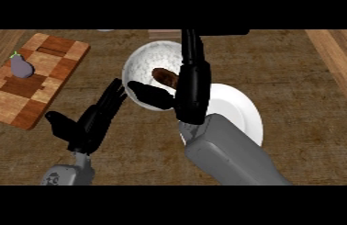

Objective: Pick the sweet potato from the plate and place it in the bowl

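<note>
Sweet potato [163,76] is in the bowl [141,59], not on the plate [238,107]. It lies on the bowl's floor, slightly right of centre. Long axis runs diagonally: one end points far-left, the other near-right. The near-right end disappears under the right hand's fingers, so I can't see its full length.

Right hand [190,104] is over the bowl, forearm coming in from the near-right and crossing the plate's left part. Fingers [193,59] are straight and together, pointing far, running along the bowl's right side past its far rim. Thumb [150,95] is splayed left over the near rim. That leaves a wide gap between thumb and fingers, and the potato sits in it. Nothing is curled round it. I can't tell whether the fingers touch it.

The plate is just right of the bowl, on the near side, with rims touching or overlapping from here. Its visible part is bare white.

Left hand [92,124] is near-left of the bowl, fingers straight and up, thumb out left, holding nothing and resting.

Checkered cutting board [49,84] is at far left on the wooden counter [288,72], well apart from the bowl. A purple eggplant [21,67] sits on its left part.
</note>
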Available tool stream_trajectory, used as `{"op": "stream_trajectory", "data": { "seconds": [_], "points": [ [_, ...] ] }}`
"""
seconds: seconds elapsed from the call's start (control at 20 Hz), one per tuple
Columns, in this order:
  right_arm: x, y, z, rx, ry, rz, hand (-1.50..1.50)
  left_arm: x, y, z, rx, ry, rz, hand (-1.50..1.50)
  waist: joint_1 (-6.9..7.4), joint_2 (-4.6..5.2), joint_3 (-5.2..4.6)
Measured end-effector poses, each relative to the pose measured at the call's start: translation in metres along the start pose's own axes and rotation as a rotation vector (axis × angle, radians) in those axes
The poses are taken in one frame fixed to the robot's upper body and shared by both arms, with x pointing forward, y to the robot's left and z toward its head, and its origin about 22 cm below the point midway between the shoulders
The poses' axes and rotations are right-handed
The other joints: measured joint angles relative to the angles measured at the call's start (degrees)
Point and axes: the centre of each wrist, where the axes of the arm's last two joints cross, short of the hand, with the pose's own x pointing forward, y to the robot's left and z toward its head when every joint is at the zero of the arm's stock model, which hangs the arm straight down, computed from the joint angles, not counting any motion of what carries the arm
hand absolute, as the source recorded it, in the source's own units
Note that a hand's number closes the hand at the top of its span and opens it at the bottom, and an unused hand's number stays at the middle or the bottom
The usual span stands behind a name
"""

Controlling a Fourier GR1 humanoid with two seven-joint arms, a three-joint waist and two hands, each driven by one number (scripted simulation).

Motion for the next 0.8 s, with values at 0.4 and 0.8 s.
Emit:
{"op": "stream_trajectory", "data": {
  "seconds": [0.4,0.8],
  "points": [
    [0.015,-0.032,0.119,0.078,-0.093,-0.097,1.5,0.001,0.008,0.005,0.039,0.005,-0.001,0.0,-2.3,-0.72,-0.06],
    [0.012,-0.043,0.157,0.108,-0.163,-0.057,1.5,-0.003,0.013,0.013,0.057,0.011,0.004,0.0,-3.62,-0.95,-0.04]
  ]
}}
